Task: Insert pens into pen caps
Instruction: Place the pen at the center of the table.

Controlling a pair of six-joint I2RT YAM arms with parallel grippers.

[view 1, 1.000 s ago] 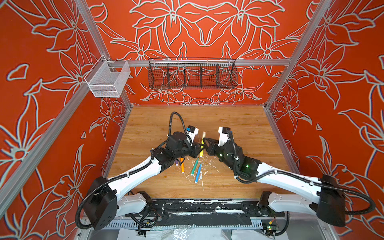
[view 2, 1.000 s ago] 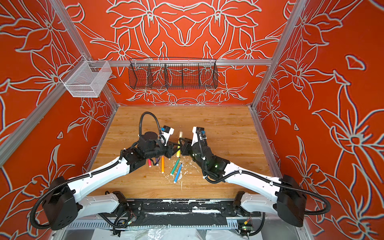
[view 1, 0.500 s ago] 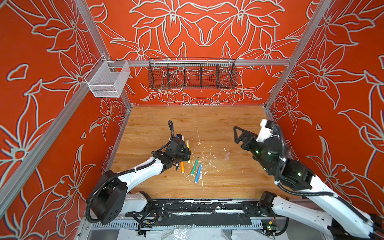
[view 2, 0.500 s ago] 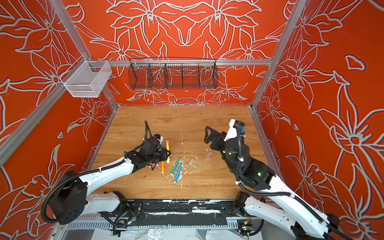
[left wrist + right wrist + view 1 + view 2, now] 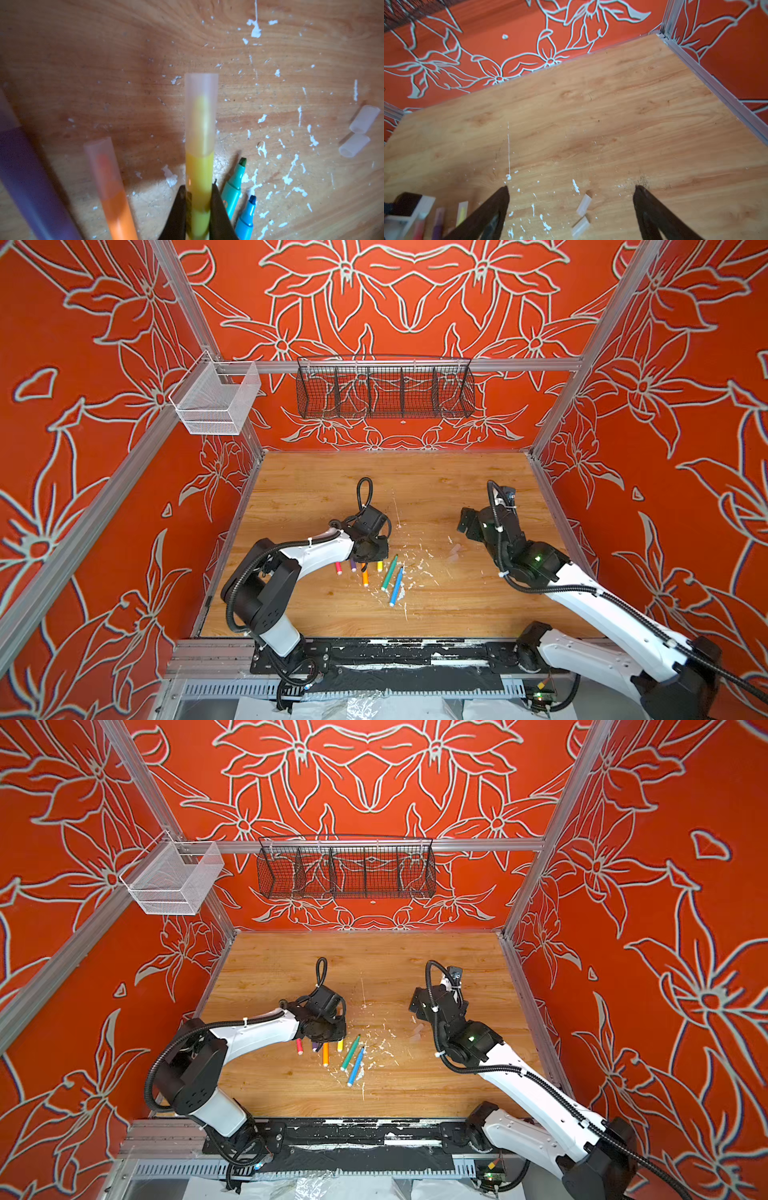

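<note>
My left gripper is shut on the yellow pen, which wears a clear cap over its tip. It hangs low over the row of pens on the wooden table. Beside it lie a capped orange pen and a purple pen. The green pen and blue pen lie uncapped. Two loose pen caps lie side by side on the table between the wide-open fingers of my right gripper. In both top views that gripper hovers right of centre, above them.
White paint flecks are scattered round the pens. A black wire basket hangs on the back wall and a white mesh basket on the left rail. Orange walls close the table on three sides.
The two grippers met at the centre on the yellow pen. My right gripper let go, opened and drew back to the right. My left gripper dropped with the capped yellow pen toward the row.
</note>
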